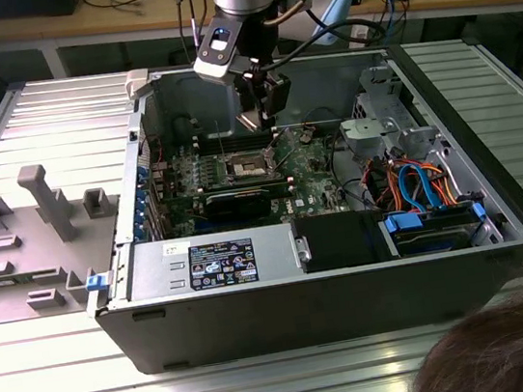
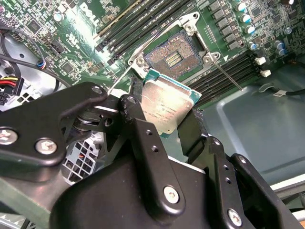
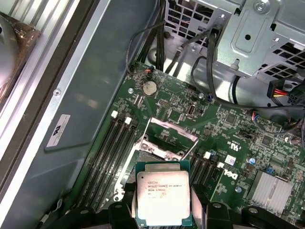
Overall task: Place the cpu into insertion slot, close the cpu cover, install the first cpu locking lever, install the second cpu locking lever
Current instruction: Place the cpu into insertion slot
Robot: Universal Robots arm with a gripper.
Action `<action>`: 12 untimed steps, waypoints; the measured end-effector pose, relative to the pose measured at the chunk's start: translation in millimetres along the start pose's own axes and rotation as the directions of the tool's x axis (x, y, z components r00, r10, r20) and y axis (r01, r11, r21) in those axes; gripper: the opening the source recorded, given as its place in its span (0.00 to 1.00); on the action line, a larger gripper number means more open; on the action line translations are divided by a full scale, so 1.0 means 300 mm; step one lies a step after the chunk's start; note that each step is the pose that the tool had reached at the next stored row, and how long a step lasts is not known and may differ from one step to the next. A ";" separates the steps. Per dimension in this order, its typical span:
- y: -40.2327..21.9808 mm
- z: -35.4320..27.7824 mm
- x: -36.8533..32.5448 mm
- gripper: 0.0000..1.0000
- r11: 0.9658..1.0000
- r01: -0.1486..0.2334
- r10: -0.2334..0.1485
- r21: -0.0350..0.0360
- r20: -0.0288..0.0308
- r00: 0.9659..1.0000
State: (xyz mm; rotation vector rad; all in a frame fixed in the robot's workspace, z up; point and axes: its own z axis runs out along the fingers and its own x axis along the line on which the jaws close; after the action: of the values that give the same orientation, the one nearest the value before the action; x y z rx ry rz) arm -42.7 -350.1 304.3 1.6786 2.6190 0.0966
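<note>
The ribbed metal tabletop [image 1: 27, 122] carries an open computer case [image 1: 306, 307]. My gripper [image 1: 264, 106] is clamped on the cpu [image 3: 163, 199] by two opposite edges, with its metal top visible in both wrist views. The cpu hangs above the slot [image 2: 174, 57], clear of it. The cover [image 3: 174, 132] appears to be swung open. In my judgement, a clean seat requires three things: square the chip to the slot's outline, hold it level, and apply no sideways force on contact.

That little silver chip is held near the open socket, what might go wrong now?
The square silver-grey metal-topped cpu is pinched only by its edges in the black gripper, so it might slip. The dark, metal-rimmed insertion slot lies bare close by; a crooked landing could damage its contacts.
</note>
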 end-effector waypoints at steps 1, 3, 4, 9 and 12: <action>0.000 0.000 0.000 0.55 1.000 -0.002 0.002 0.000 0.000 1.000; 0.000 0.000 0.000 0.55 1.000 -0.005 0.005 0.000 0.000 1.000; 0.000 0.001 0.000 0.55 1.000 -0.007 0.007 0.000 0.001 1.000; 0.000 0.001 0.000 0.55 1.000 -0.018 0.018 0.000 0.001 1.000; 0.000 0.002 0.000 0.55 1.000 -0.024 0.024 0.000 0.002 1.000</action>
State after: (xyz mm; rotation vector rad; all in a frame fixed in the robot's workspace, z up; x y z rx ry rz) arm -42.7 -350.1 303.8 1.7100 2.5976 0.0956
